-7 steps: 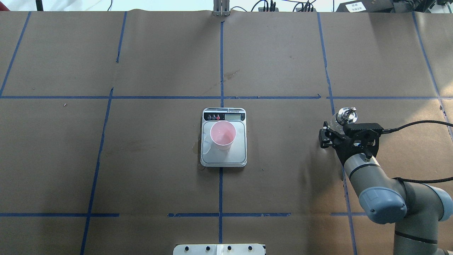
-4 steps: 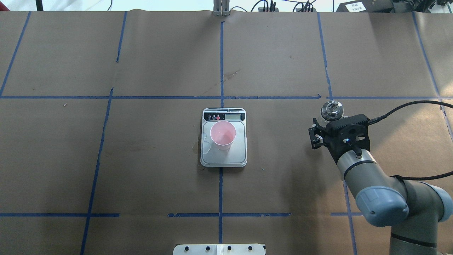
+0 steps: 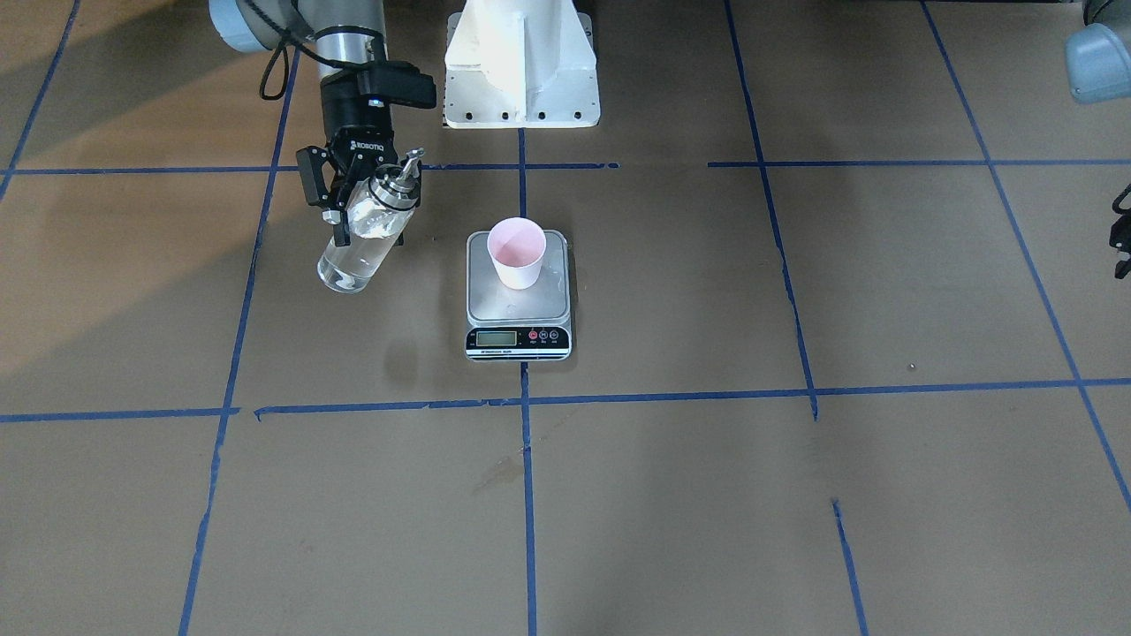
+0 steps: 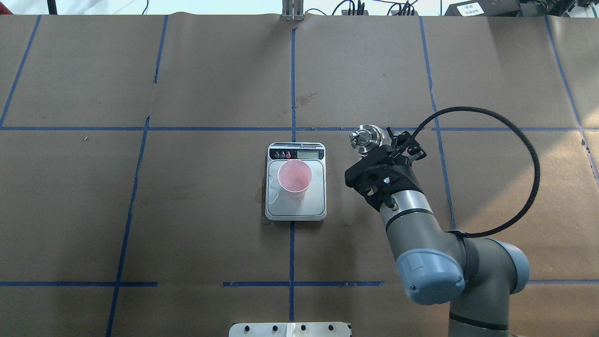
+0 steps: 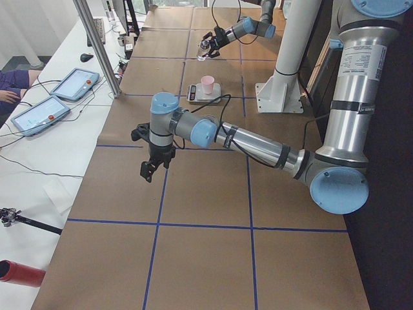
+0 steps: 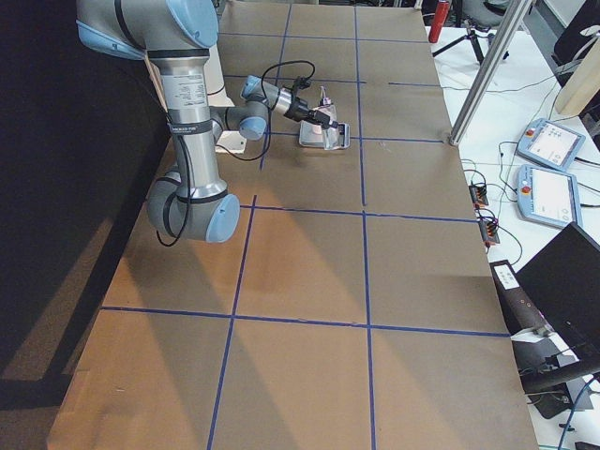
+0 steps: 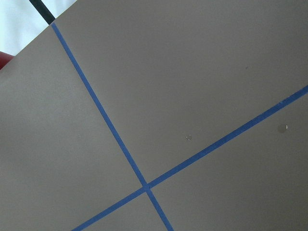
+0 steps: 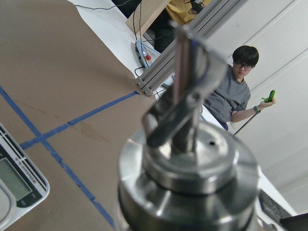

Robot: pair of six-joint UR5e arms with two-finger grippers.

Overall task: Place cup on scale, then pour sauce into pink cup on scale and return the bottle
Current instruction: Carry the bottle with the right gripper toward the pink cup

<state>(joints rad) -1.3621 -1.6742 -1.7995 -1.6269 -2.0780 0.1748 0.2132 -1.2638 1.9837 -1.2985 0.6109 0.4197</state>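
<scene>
Right arm (image 4: pixel 412 220): silver-grey metal tubes, pale blue-grey rounded joint caps (image 4: pixel 428 276), black rings at the joints. Wrist carries a black camera housing (image 4: pixel 374 175) with a small blue light. Right claw (image 3: pixel 365 228): black, two-fingered, white "ROBOTIQ" lettering. Black ribbed cable (image 4: pixel 538 175) loops off the wrist. Left arm (image 5: pixel 258 143): same finish; left claw (image 5: pixel 150 173) black. White pedestal base (image 3: pixel 521 53), bolt holes along its foot.
</scene>
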